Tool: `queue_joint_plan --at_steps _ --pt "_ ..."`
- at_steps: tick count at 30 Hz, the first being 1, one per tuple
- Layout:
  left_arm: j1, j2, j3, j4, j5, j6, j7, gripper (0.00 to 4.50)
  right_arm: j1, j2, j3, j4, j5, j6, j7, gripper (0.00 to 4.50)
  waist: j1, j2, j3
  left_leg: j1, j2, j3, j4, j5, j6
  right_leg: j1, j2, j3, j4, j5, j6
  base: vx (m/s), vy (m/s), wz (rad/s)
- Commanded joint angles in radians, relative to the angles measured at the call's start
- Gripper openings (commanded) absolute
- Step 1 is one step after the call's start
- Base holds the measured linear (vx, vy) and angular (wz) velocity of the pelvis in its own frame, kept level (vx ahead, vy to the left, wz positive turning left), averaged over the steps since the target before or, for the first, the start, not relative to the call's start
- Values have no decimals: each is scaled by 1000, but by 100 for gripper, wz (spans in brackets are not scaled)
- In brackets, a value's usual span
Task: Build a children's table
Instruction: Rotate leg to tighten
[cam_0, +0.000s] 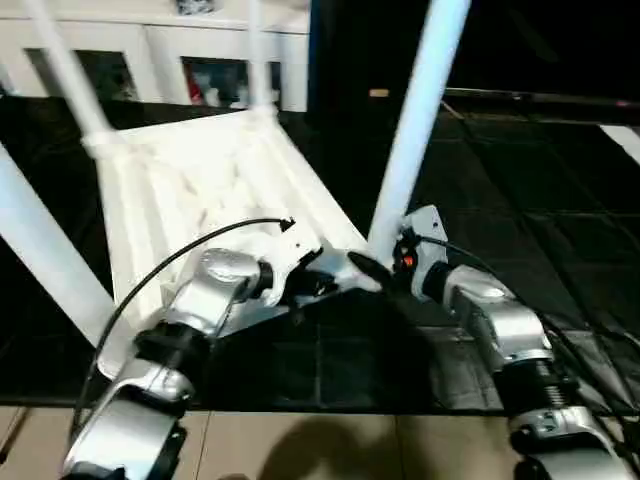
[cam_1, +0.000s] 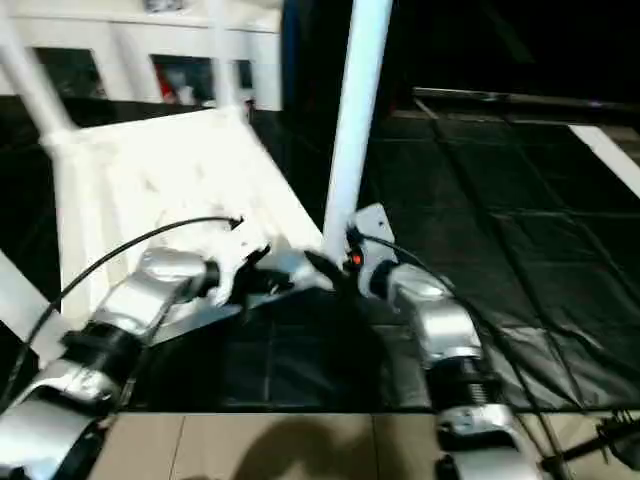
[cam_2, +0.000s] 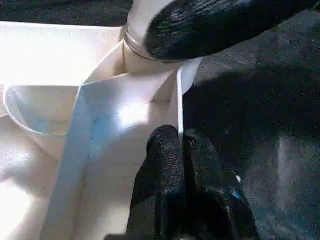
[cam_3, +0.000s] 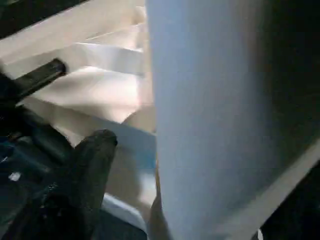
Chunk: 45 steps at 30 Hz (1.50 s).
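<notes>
- On the black work table (cam_0: 520, 200) in front of the robot, the children's table (cam_0: 210, 190) lies upside down, its ribbed underside facing up, tipped a little toward the robot.
- Four white legs stand up out of it: a far-left leg (cam_0: 65, 70), a far-right leg (cam_0: 258, 55), a near-left leg (cam_0: 40, 255) and the near-right leg (cam_0: 418, 110). Each seems to sit in its corner socket, so I'd judge the build nearly finished.
- What is left, by my reckoning, is checking that the near-right leg is pushed fully home, then turning the table onto its feet.
- The left gripper (cam_2: 182, 150) has its two fingers pinched together on the thin edge wall of the top, right by the near-right corner, steadying it.
- The right gripper (cam_0: 385, 270) sits at the base of the near-right leg; in its wrist view one finger (cam_3: 95, 160) stands off to the side of the tube with a gap, so the jaws look spread and the leg looks released rather than gripped.
- As for containers, the round socket (cam_2: 145, 55) at that corner holds the leg's foot; a white cabinet (cam_0: 150, 60) with glass doors stands behind, with small items inside too blurred to name.
</notes>
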Motion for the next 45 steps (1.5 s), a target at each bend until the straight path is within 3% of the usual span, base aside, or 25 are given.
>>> queue_joint_plan --at_steps 1,4,7,9,12,13,16,17,19,27,38,45 --pt "14 25 -48 -53 -39 -74 -151 0 5 -76 19 -37 33 -4 153 444 8 0 -65 11 43 -9 -48 -117 83 59 -86 54 -65 23 -243 0 0 0" --pt "22 49 -66 -51 -35 -103 -199 0 -1 -110 27 -19 21 -49 203 444 20 2 -62 18 45 -3 -47 -122 75 49 -83 55 -65 16 -244 0 0 0" --pt "31 72 -81 -56 -31 -128 -248 0 -4 -136 32 -9 33 -70 273 444 32 3 -64 16 47 -4 -48 -132 60 50 -85 53 -64 -4 -239 0 0 0" --pt "45 110 -107 -64 -24 -165 -311 0 7 -188 60 -35 86 -53 442 444 37 5 -65 15 50 -5 -47 -135 66 52 -85 52 -61 6 -241 0 0 0" --pt "49 126 -117 -70 -24 -179 -334 0 12 -215 79 -45 102 -45 518 444 42 3 -64 11 48 -5 -46 -132 75 52 -83 50 -60 18 -242 0 0 0" --pt "50 132 -121 -72 -25 -187 -347 0 12 -227 89 -42 108 -49 553 428 41 -8 -64 10 48 -4 -46 -133 74 52 -85 50 -61 0 -237 0 0 0" --pt "53 143 -131 -78 -26 -199 -379 0 6 -237 98 -21 112 -66 599 407 45 -3 -62 10 47 -5 -45 -148 66 49 -88 50 -66 -61 -231 0 0 0" --pt "55 148 -135 -79 -25 -205 -391 0 4 -240 106 -15 112 -63 621 386 44 -9 -62 11 48 -4 -47 -151 61 48 -87 50 -67 -75 -229 0 0 0" --pt "57 153 -139 -78 -24 -216 -404 0 1 -243 118 -5 108 -67 649 377 46 -5 -61 13 49 -5 -47 -155 57 45 -87 50 -67 -90 -228 0 0 0" --pt "62 155 -146 -86 -29 -224 -415 0 -4 -245 156 10 102 -73 707 312 54 -8 -64 12 48 -5 -44 -137 60 46 -87 49 -63 -71 -226 0 0 0" --pt "60 158 -146 -78 -29 -235 -410 0 1 -246 168 6 110 -62 734 219 56 -7 -65 12 48 -4 -43 -130 60 46 -86 49 -62 -62 -225 0 0 0" --pt "57 152 -132 -72 -33 -214 -383 0 23 -236 164 -24 125 -36 730 208 57 -8 -66 12 48 -5 -43 -130 59 47 -86 49 -61 -60 -225 0 0 0"
